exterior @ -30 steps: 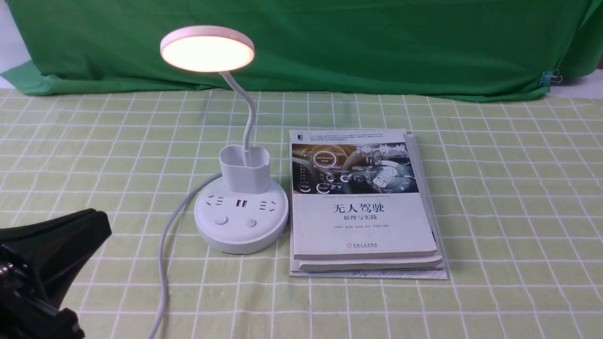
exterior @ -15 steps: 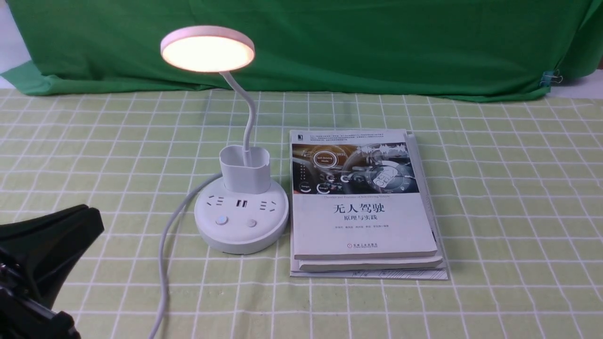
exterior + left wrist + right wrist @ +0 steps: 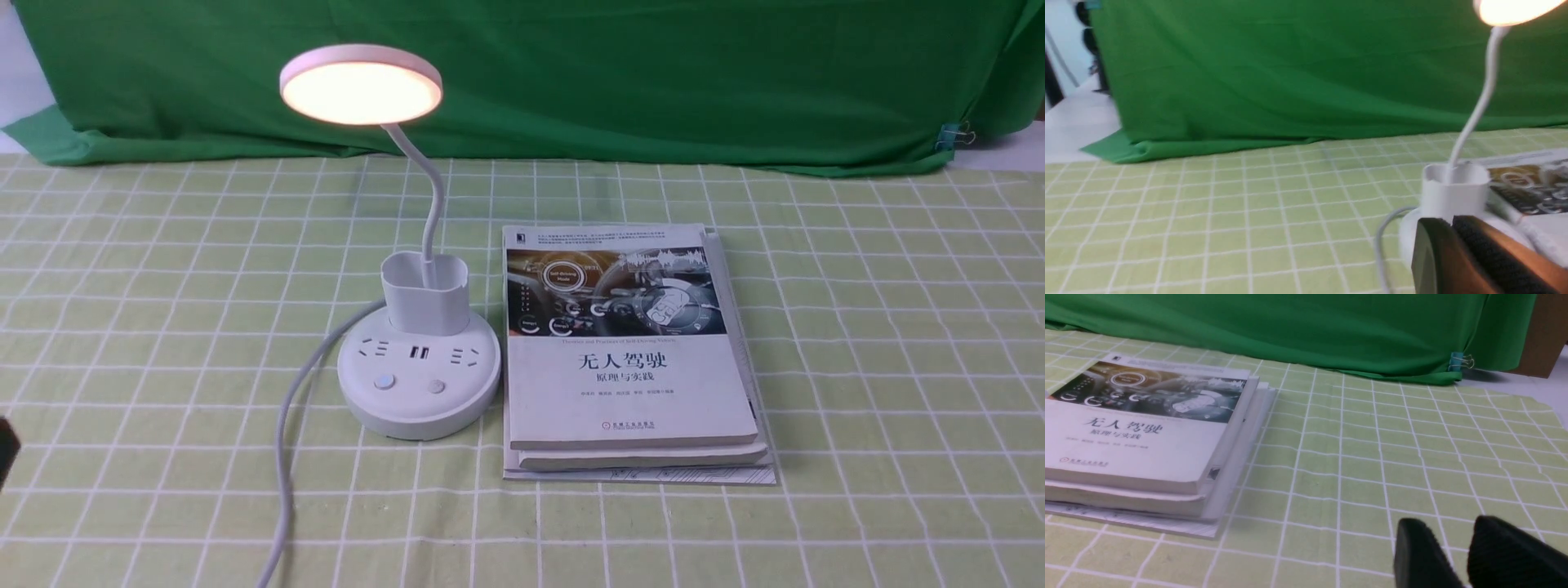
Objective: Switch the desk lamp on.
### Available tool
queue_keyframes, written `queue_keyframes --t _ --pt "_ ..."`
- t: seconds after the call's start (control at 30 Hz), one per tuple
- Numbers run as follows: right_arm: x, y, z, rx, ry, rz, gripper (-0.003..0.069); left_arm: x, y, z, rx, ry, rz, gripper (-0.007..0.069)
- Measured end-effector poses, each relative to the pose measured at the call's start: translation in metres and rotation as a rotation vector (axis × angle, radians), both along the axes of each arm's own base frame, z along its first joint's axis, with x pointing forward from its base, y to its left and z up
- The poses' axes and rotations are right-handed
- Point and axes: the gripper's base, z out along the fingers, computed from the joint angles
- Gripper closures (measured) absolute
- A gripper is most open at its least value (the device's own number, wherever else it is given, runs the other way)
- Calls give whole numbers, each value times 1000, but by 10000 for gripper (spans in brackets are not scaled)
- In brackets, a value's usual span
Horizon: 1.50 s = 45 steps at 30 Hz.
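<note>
Apparently the task is done, as the lamp is lit, so for us the remaining work is keeping both arms out of trouble. Nearest us, the left tool (image 3: 1452, 223) is closed with nothing visible in its grip, and only a dark sliver of that arm shows at the left edge of the front frame. The right tool (image 3: 1447, 524) is open, its fingers apart and nothing between them.

The white cord (image 3: 282, 457) runs down to the bottom edge, left of centre. If we swept the left arm low across it, we might snag it and drag or tip the lamp. A second press on either button, the bluish one (image 3: 384, 381) or the grey one (image 3: 435, 386), could switch the light off.

Left of centre on the desk (image 3: 882, 367) stands the desk lamp (image 3: 416, 416), upright, just beside the stack of books (image 3: 629, 392) in the middle. A careless nudge might push its base against them. Behind the sockets, the cup-like holder (image 3: 427, 309) has the gooseneck (image 3: 436, 204) rising from it; we see no other contents, though its bottom is hidden. Farther up, the glowing disc head (image 3: 361, 90) sits before the green cloth (image 3: 653, 82).
</note>
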Motion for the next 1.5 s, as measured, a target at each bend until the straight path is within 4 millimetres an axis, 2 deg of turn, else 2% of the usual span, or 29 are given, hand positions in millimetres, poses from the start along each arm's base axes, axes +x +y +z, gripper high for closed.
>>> queue_keyframes --t 0.03,0.07,0.1,0.17,1.5 --pt "0 0 0 0 0 0 414 -1 2 -18 6 25 39 606" --pt "0 0 0 0 0 0 414 -1 3 -21 8 28 51 606" --pt "0 0 0 0 1 0 414 -4 5 -35 12 51 88 606" --pt "0 0 0 0 0 0 414 -5 7 -44 8 79 120 606" --pt "0 0 0 0 0 0 414 -6 8 -44 18 77 139 606"
